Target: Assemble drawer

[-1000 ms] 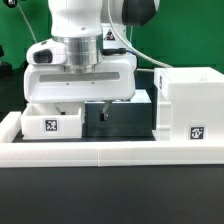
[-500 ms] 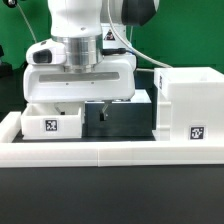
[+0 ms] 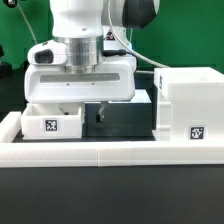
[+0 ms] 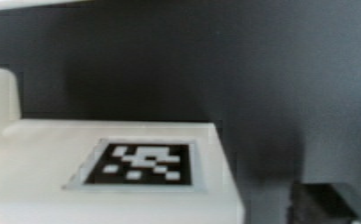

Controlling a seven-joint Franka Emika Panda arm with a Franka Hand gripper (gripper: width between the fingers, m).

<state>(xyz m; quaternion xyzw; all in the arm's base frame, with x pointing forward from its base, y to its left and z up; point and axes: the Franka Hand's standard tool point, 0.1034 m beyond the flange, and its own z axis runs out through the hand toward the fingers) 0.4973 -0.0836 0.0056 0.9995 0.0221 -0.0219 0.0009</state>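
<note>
Behind the wall [image 3: 100, 152], on the dark table [image 3: 100, 195], the drawer parts stand in a row. The housing [image 3: 188, 100] is at the exterior view's right, upright, and its tag [image 3: 196, 133] faces the camera. The tray [image 3: 48, 122] is at the exterior view's left, just behind the wall, and shows a front tag [image 3: 50, 126]. Between the two stands a dark part [image 3: 135, 100], just beside the housing. Its front is in shadow and its upper edge is partly covered by the arm.

The gripper [image 3: 92, 112] hangs low over the gap between the tray and the dark part. One dark finger [image 3: 98, 116] is visible against the shadow. The other finger shows faintly over the tray; the claw is open and not yet clamping a part.

In the wrist view, a blurred white face bearing a square marker [image 4: 147, 163] lies close below the camera, against a dark background. It cannot be determined which part this face belongs to.
</note>
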